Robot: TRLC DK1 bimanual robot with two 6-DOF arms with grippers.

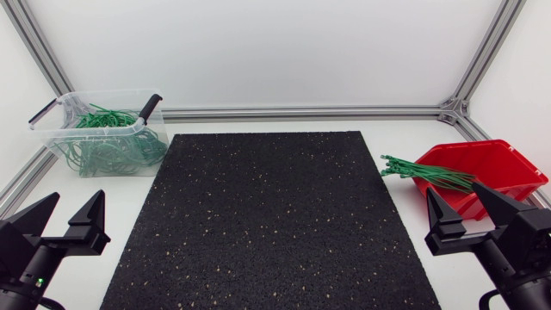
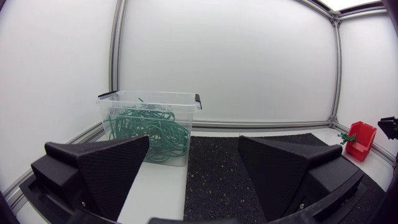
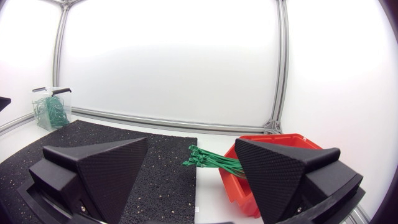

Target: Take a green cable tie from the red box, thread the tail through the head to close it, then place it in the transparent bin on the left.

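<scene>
A red box point(image 1: 486, 170) at the table's right holds a bundle of straight green cable ties point(image 1: 426, 173) whose heads stick out over its left rim toward the mat. In the right wrist view the red box point(image 3: 273, 149) and green ties point(image 3: 208, 160) lie just ahead of my right gripper point(image 3: 193, 168), which is open and empty. The transparent bin point(image 1: 102, 131) at the far left holds several closed green ties. My left gripper point(image 1: 65, 226) is open and empty at the near left corner; in its own view the bin point(image 2: 149, 127) stands ahead of my left gripper point(image 2: 193, 165).
A black speckled mat point(image 1: 271, 215) covers the table's middle. Aluminium frame rails point(image 1: 301, 112) run along the back and side edges. The bin has black handle clips point(image 1: 148, 107). My right gripper point(image 1: 473, 220) sits at the near right corner beside the red box.
</scene>
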